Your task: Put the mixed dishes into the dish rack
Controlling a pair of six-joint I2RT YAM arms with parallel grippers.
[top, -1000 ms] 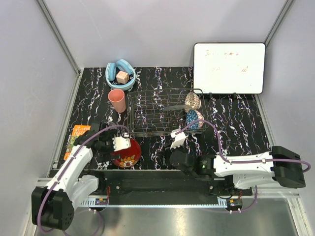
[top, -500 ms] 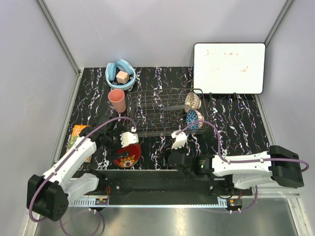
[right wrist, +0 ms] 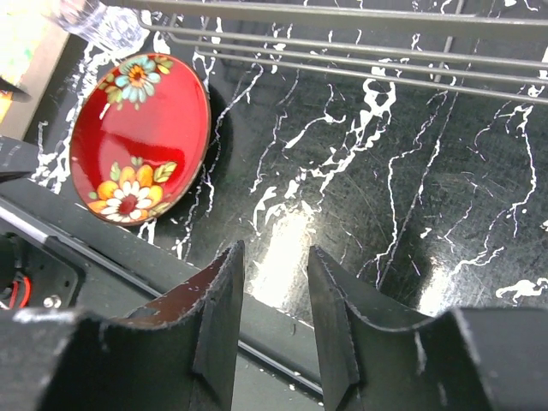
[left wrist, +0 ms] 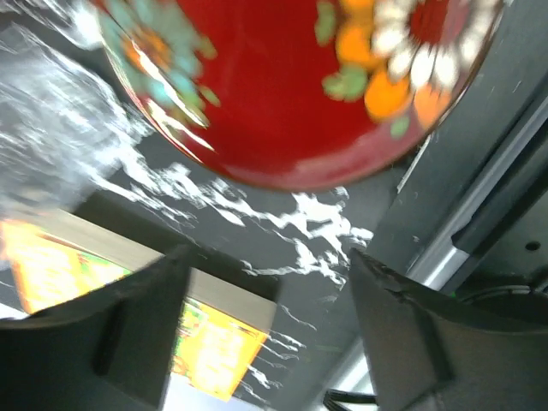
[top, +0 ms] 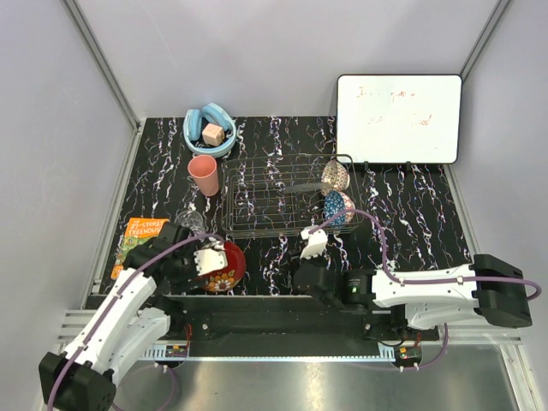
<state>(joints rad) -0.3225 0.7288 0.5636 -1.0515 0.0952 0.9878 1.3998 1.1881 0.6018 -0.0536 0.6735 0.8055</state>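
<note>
The red floral bowl (top: 226,267) sits on the black marbled table near the front edge; it also shows in the left wrist view (left wrist: 282,86) and the right wrist view (right wrist: 139,137). My left gripper (top: 205,260) is open and empty just left of the bowl, fingers apart from it (left wrist: 265,291). A clear glass tumbler (top: 190,222) stands behind it. The salmon-pink cup (top: 204,175) stands left of the wire dish rack (top: 257,201). The rack holds the blue patterned bowl (top: 338,209), the pale speckled bowl (top: 336,175) and a flat grey dish (top: 300,185). My right gripper (top: 301,274) is slightly open and empty (right wrist: 276,257) in front of the rack.
An orange book (top: 141,233) lies at the left edge by the left arm. A light-blue headphone-like ring with a wooden block (top: 211,128) is at the back left. A white framed whiteboard (top: 398,118) leans at the back right.
My left gripper swung toward the rack, then drew back down and left beside the red bowl. The bowl has barely shifted. The right arm has not moved.
</note>
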